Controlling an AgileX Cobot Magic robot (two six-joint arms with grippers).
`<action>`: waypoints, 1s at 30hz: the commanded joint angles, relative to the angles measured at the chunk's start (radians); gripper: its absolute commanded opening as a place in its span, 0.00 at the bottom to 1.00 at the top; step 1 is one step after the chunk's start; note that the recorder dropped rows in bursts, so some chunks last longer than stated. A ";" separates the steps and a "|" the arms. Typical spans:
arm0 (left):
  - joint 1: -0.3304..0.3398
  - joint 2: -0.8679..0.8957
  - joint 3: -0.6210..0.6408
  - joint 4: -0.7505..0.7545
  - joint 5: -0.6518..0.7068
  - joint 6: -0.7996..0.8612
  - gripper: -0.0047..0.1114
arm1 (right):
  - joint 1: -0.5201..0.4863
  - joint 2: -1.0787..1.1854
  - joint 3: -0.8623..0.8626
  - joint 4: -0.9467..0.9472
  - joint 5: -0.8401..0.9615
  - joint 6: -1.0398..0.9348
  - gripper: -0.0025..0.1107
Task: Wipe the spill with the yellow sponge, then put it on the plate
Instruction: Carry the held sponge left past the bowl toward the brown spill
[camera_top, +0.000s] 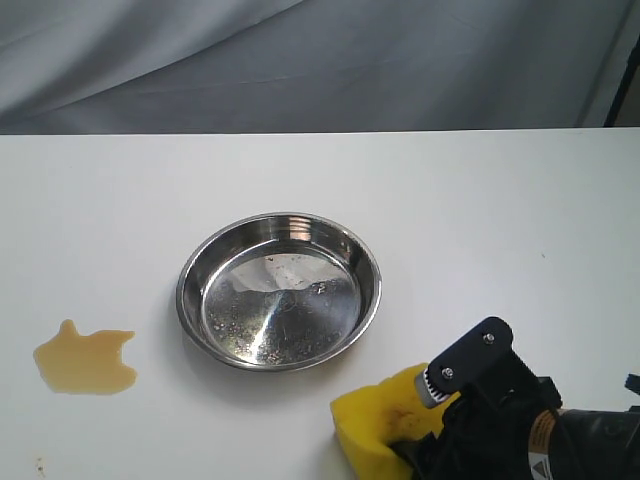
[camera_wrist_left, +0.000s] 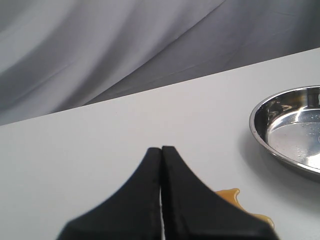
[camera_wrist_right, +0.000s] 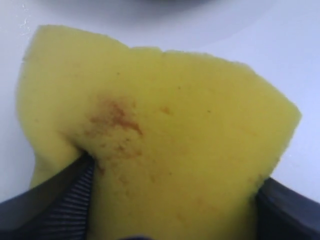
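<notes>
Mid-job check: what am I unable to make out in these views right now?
- Sponge: in the exterior view, its near end is hidden by the right claw and cut off by the bottom edge. Unclear whether it is lifted off the table.
- Spill: in the left wrist view, mostly hidden behind the shut left claw.
- Plate: in the left wrist view, cut off by the edge.
- Right wrist view: the sponge fills it.

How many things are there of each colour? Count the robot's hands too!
Yellow: 1, the thick yellow foam sponge
Silver: 1, the round shiny steel plate
Brown: 1, the little amber-brown liquid puddle
Black: 2, the left hand and the right hand
Total: 5
</notes>
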 joint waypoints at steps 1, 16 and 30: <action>0.001 -0.005 -0.003 0.001 -0.007 -0.005 0.04 | -0.008 0.007 0.002 -0.027 -0.026 -0.013 0.05; 0.001 -0.005 -0.003 0.001 -0.007 -0.005 0.04 | -0.008 0.007 0.002 -0.114 -0.249 -0.017 0.02; 0.001 -0.005 -0.003 0.001 -0.007 -0.005 0.04 | -0.008 0.007 -0.155 -0.187 0.201 0.006 0.02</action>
